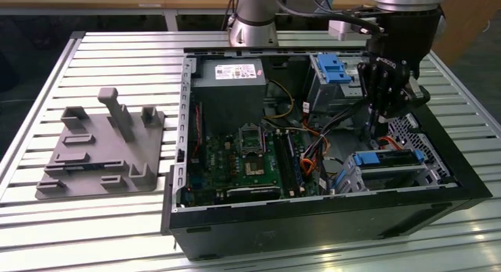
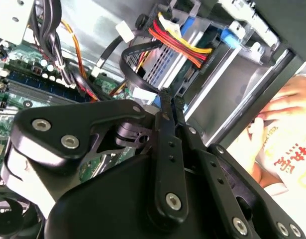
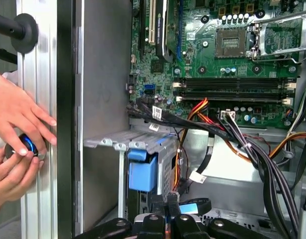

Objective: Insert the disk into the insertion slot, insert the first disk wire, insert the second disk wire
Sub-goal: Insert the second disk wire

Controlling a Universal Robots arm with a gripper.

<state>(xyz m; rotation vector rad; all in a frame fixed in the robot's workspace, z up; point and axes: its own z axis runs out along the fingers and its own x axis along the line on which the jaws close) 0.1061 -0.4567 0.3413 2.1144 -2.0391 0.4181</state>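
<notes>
Black matte gripper (image 1: 378, 122). Green circuit-patterned motherboard (image 1: 250, 160). Grey-silver flat rectangular disk (image 1: 391, 166) framed in a bright blue plastic carrier, within the silver perforated metal insertion slot (image 1: 350, 179). Red, orange and yellow wires (image 2: 180, 42). Silver ribbed metal tabletop (image 1: 117, 55); plain grey plastic fixture (image 1: 102, 149).

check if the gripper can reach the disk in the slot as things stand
Probably yes. The case is open and the gripper hangs close to the disk, seated in the insertion slot. But its jaws look shut on a black wire, and orange wires crowd the disk.
</notes>
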